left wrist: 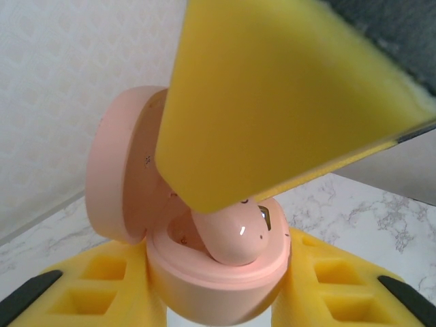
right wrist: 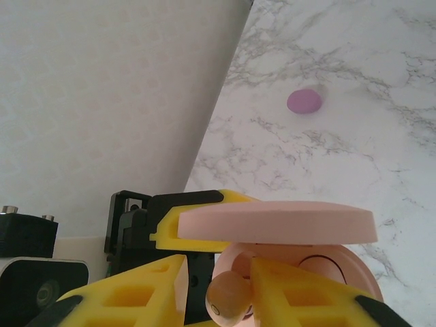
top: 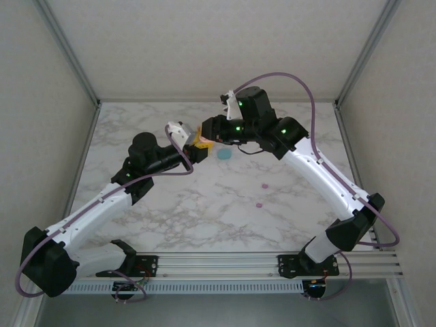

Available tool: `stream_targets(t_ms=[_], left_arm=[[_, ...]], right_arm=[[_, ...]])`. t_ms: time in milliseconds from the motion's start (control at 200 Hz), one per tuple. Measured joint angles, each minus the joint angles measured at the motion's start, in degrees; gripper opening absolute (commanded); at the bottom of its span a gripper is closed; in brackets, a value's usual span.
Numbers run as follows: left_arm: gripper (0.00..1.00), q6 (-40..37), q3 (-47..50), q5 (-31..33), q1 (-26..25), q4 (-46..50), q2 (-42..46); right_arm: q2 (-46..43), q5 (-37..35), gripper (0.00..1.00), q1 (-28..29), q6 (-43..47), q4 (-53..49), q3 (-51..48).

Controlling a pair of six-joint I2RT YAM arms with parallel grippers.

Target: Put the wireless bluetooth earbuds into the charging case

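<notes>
- Bud (left wrist: 235, 235), the peach one, lies in the open well of the case (left wrist: 204, 300), held up off the table (top: 204, 225) where the two arms meet at the far middle.
- Left gripper (left wrist: 218, 281) is clamped on the case base, a yellow finger touching each flank. The lid (left wrist: 119, 174) stands swung back on the hinge side.
- Right gripper (right wrist: 219, 269) comes in from the side opposite the hinge and straddles the bud. From the left wrist I see one of its fingers (left wrist: 272, 102) right over the bud.
- Its jaws stand narrowly apart with the bud between them. One finger touches the bud and there is a dark sliver by the other, so I cannot tell whether they pinch it or have let go.
- What matters next: the bud sits right at the right fingertips, under the lid's edge, with its well just below. The right arm is on it and the left only steadies the case.
- The bud's long axis runs from the hinge side out toward the open front, tilted. Its fat rounded end points outward, at the right wrist camera, and its narrower end goes down into the well.
- I judge it propped rather than seated. It needs a short press down, and a sideways pull-out could drag it free.
- Two small pink things lie loose on the table, well away.
</notes>
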State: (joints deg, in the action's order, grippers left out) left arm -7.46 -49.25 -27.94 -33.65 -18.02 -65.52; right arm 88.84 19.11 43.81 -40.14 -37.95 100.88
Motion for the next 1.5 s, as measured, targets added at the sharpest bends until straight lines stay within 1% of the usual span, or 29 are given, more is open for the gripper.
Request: stream_targets(t_ms=[240,586,656,791,851,956,1056,1131,1226,1377,1502], left_arm=[[0.20,0.0,0.0,0.0,0.0,0.0,0.3],[0.20,0.0,0.0,0.0,0.0,0.0,0.7],[0.20,0.0,0.0,0.0,0.0,0.0,0.7],[0.20,0.0,0.0,0.0,0.0,0.0,0.7],[0.20,0.0,0.0,0.0,0.0,0.0,0.7],[0.20,-0.3,0.0,-0.5,0.0,0.0,0.7],[0.20,-1.1,0.0,-2.6,-0.1,0.2,0.7],[0.20,-2.3,-0.2,-4.2,-0.4,1.3,0.7],[0.20,-3.8,-0.7,-5.8,-1.2,3.0,0.7],[0.20,-5.0,-1.7,-6.8,-1.9,4.4,1.0],[0.20,-5.0,-1.7,-6.7,-1.9,4.5,1.7]], right_arm=[[0.0,-0.1,0.34,0.0,0.6,-0.9,1.4],[0.0,-1.4,0.35,0.0,1.4,-1.4,2.3],[-0.1,-1.3,0.37,0.0,1.7,-1.4,2.3],[-2.1,-1.6,0.38,0.0,3.3,-1.6,2.1],[-4.2,-3.2,0.39,0.1,4.1,-1.8,1.5],[-8.5,-8.1,0.40,0.1,5.6,-2.5,0.9],[-10.1,-11.0,0.47,-1.0,6.4,-4.1,2.2],[-8.9,-11.8,0.49,-2.8,6.5,-5.6,4.5],[-5.2,-11.0,0.53,-4.7,6.5,-7.6,7.8],[1.6,-7.7,0.56,-5.2,6.7,-10.9,11.7],[5.2,-4.0,0.56,-5.2,7.6,-13.8,13.0]])
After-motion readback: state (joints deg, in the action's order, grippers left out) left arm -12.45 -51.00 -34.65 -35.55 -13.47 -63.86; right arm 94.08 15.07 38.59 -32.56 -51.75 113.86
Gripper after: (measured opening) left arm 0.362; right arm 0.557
